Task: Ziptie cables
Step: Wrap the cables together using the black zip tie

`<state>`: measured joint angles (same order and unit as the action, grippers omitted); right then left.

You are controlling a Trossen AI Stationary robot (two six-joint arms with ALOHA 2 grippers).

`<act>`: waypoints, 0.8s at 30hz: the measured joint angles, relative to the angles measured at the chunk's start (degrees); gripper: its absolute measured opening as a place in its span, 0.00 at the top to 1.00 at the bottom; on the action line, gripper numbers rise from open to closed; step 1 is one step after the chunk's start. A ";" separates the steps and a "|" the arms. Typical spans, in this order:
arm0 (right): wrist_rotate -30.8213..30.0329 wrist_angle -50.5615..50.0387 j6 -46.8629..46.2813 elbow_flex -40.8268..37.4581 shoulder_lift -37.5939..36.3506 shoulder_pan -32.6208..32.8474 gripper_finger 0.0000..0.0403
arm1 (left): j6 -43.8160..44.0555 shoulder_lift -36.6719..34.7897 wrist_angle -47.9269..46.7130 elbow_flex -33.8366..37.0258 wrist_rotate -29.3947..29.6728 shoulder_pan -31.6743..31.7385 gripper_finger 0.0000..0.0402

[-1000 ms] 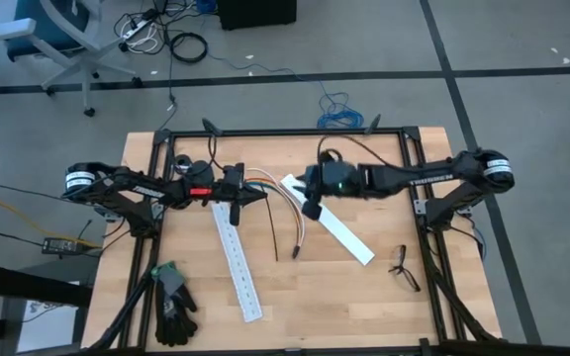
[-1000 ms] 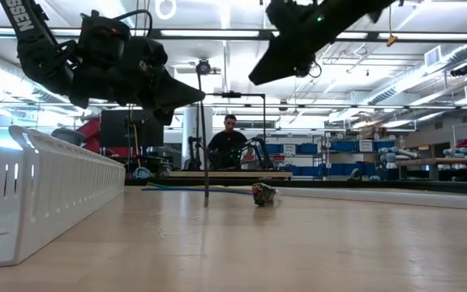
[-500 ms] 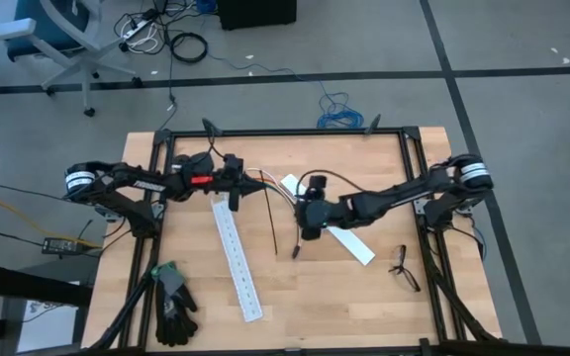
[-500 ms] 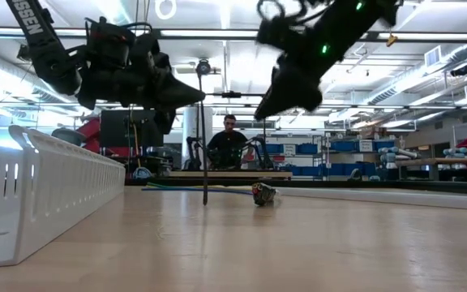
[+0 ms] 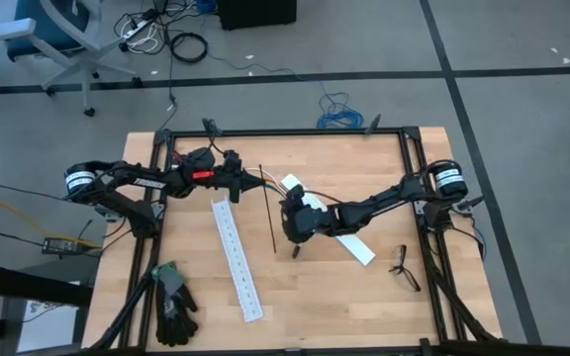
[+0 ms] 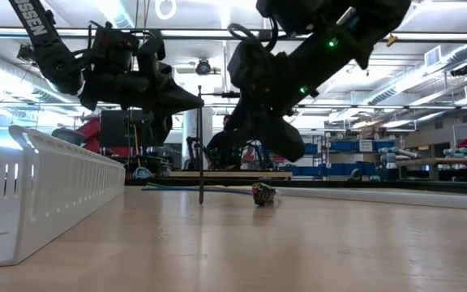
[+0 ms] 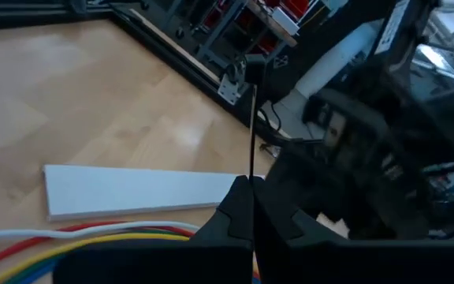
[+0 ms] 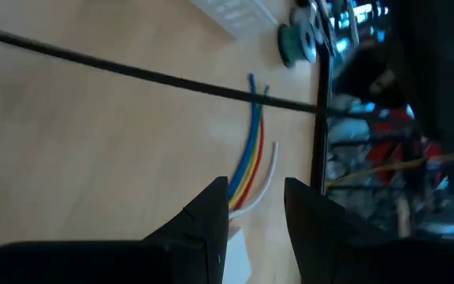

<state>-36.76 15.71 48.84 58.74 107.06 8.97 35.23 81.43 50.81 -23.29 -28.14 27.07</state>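
The ziptie [image 5: 268,213] is a thin black strip standing upright [image 6: 200,154] over the table's middle. My left gripper [image 5: 250,182] is shut on it, well above the wood [image 6: 197,101]. The cables [image 5: 283,190] lie on the table as a curved bundle of coloured wires, with a small dark plug [image 6: 262,193] at the near end. My right gripper [image 5: 292,227] hangs open just above them, tipped well over. Its wrist view shows the wires [image 8: 251,162] past the fingers and the ziptie [image 8: 132,75] crossing beyond. My left gripper pinches the ziptie near its upper end [image 7: 251,170] between its two shut fingertips. The fingers come level from the table's left side and lie across the strip. The ziptie hangs upright below them, and its lower tip [image 6: 200,201] is at or just above the wood.
Two long white strips lie on the wood, a slotted one left of the ziptie [image 5: 237,259] and one under my right arm [image 5: 349,240]. Spectacles [image 5: 402,267] sit near the right edge and black gloves [image 5: 173,307] at the near left corner. A green spool [image 8: 294,43] shows farther off.
My right arm has swung toward the table's left and near side and come down, with its gripper tipped over the cables beside the ziptie. My left gripper has shifted a little toward the far edge, carrying the upright ziptie with it.
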 joint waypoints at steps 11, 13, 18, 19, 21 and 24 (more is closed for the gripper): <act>-1.71 14.88 22.95 0.01 9.13 3.95 0.72 | 4.62 0.00 0.37 0.00 -0.15 0.00 1.00; -2.62 17.86 26.44 0.10 10.74 4.63 0.72 | 5.32 0.00 0.39 0.00 -0.13 0.00 1.00; -6.10 22.71 31.19 0.09 12.69 6.16 0.72 | 5.55 0.00 0.31 0.00 0.33 0.00 1.00; -5.72 23.11 31.21 0.09 12.71 6.36 0.72 | 5.57 0.00 0.29 0.00 0.39 0.00 1.00; -4.18 23.21 31.23 0.07 12.71 6.41 0.72 | 5.57 0.01 0.22 0.00 0.51 0.00 1.00; -1.59 22.96 31.36 0.07 12.71 6.34 0.72 | 5.57 0.00 0.21 0.00 0.59 0.00 1.00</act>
<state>-38.35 38.67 80.20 58.81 119.77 15.31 40.80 81.43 51.03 -23.29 -27.55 27.07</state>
